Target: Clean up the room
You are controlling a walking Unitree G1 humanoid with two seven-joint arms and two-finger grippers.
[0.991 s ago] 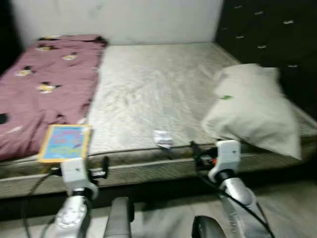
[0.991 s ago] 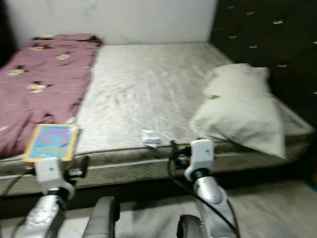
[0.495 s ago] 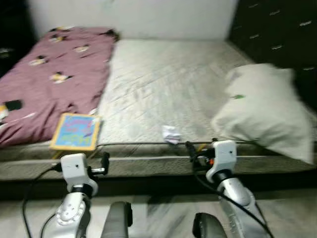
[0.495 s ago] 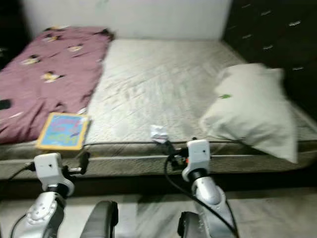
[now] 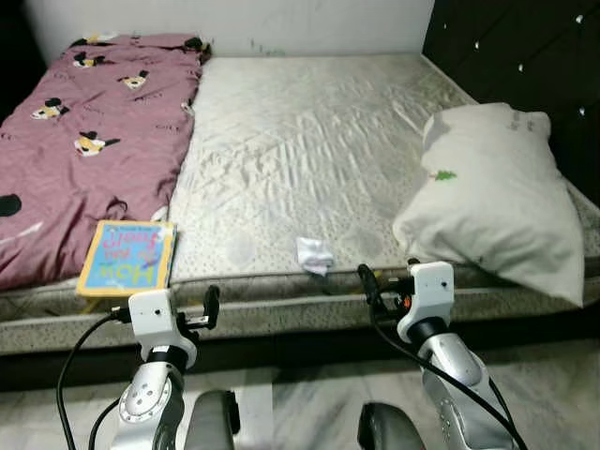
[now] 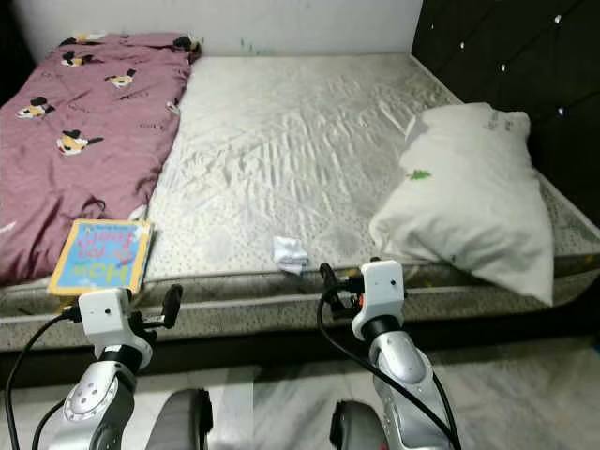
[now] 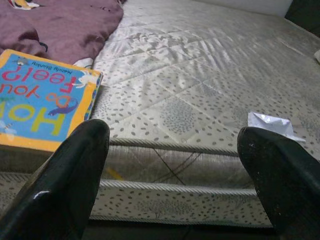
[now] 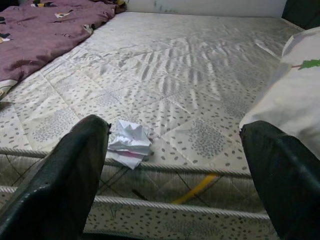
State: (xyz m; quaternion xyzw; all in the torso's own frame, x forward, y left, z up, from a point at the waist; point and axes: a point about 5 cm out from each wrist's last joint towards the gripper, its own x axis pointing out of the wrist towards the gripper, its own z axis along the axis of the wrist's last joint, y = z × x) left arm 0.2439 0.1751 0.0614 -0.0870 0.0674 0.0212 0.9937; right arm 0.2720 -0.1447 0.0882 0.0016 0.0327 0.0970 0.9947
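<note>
A crumpled white paper [image 5: 314,254] lies near the front edge of the bare mattress [image 5: 309,141]. To its left a yellow-bordered children's book [image 5: 127,257] rests on the mattress edge, beside a maroon blanket [image 5: 84,122]. A white pillow [image 5: 492,202] lies at the right. My left gripper [image 7: 175,134] is held low before the mattress edge, below the book, open and holding nothing. My right gripper [image 8: 175,127] is open too, in front of the edge just right of the paper [image 8: 129,145] and apart from it.
A dark tufted headboard [image 5: 525,56] runs along the right side and a white wall [image 5: 234,14] stands behind the bed. A black part of the blanket's print shows at the far left. Pale floor [image 5: 309,412] shows between me and the bed.
The whole picture has shifted and sharpened, so the camera has moved. The paper, book and pillow lie as before. Both arms keep the same pose with fingers apart.
</note>
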